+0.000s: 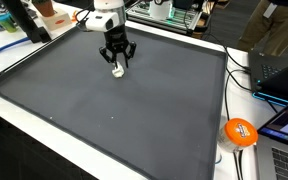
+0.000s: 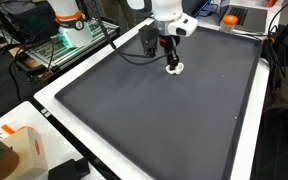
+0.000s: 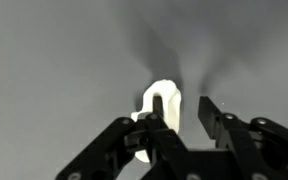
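- The claw (image 1: pixel 118 58) hangs low over the gray mat (image 1: pixel 134 125), near one edge.
- A small white thing (image 3: pixel 160 102) sits on the mat at the tip of one of the claw's fingers.
- The fingers are spread a little. One touches the white thing and the other stands just off it.

No legible text in any view. Orange disc (image 1: pixel 240 131) beside the dark mat (image 1: pixel 114 100) carries a white mark, too small to read. White box (image 2: pixel 19 148) bears an orange patch, unreadable. White piece (image 3: pixel 162 105) at the tool (image 3: pixel 182 112): no lettering made out.
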Motion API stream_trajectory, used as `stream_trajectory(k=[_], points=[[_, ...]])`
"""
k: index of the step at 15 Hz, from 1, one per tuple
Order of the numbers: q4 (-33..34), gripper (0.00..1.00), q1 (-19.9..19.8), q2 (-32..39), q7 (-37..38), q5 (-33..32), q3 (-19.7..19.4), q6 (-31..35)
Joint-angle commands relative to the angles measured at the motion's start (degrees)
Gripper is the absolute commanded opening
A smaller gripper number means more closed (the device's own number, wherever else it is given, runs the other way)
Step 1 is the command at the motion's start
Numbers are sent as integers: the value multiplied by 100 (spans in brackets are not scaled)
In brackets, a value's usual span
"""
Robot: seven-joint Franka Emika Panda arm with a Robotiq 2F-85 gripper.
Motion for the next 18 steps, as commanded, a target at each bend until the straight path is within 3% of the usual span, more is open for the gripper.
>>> stream_trajectory(k=[1,4,5,6,7,10,13,18], points=[[35,75,-10,-101,129,-93,-68,-361],[-18,98,73,-256,347,-202,-240,-381],[-7,100,72,-280,383,-198,-259,-432],[13,100,122,-298,510,-269,-328,-529],[69,100,-155,-302,-36,162,42,-910],[227,100,-385,-354,-885,895,363,-1745],[504,99,-206,-161,-1075,1213,249,-1918],[1022,100,62,405,-755,971,76,-2081]])
